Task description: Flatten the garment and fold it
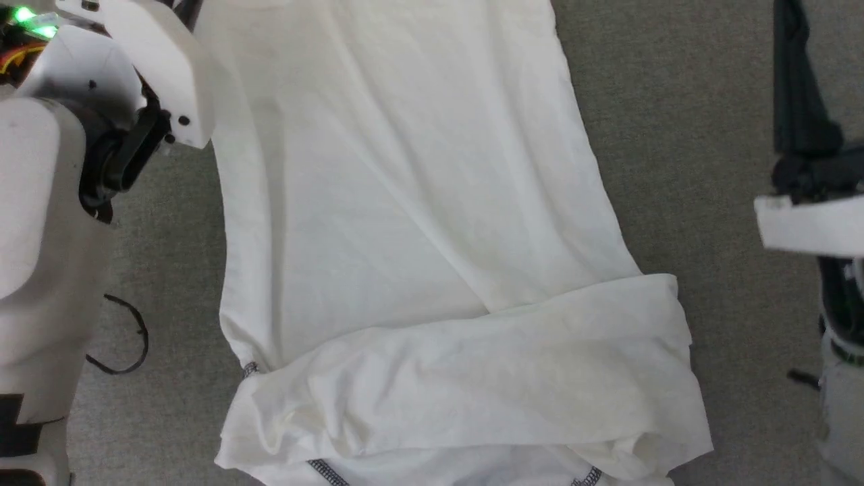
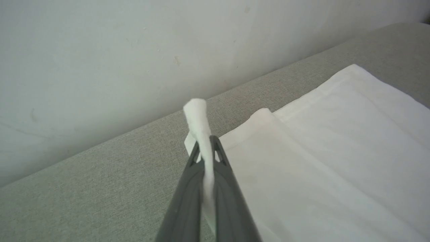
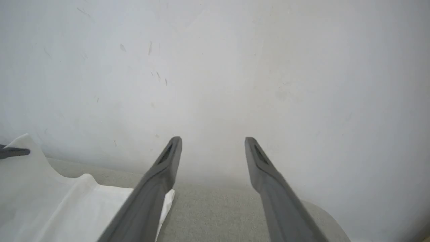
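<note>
Garment lies spread on grey cloth-covered surface. Body is mostly flat w/ long diagonal creases. A sleeve is laid across the near end, bunched and wrinkled, and dark contrast stitching peeks out at the near edge. L gripper: jaws pressed together, pinching a thin strip of the white fabric, w/ a small tuft standing up past the fingertips. The pinch sits at the far-left edge of the shirt near the wall; prob. the hem-end corner, can't confirm. R gripper: fingers spread wide, nothing between them, hovering over bare grey surface. The other far corner of the shirt is just beside its left finger. Judgement: flatten step is in hand, fold proper not begun; one corner secured, the opposite one not yet taken. Next move calls for the R arm to shift toward that loose corner, drop low enough to get one finger under the edge, and close on a single layer rather than a bunch. Then both arms pull apart and away evenly to take out the diagonal creases. Risk: L grip is shallow, so a hard tug could slip it. Sleeve at near end needs smoothing before any fold.
</note>
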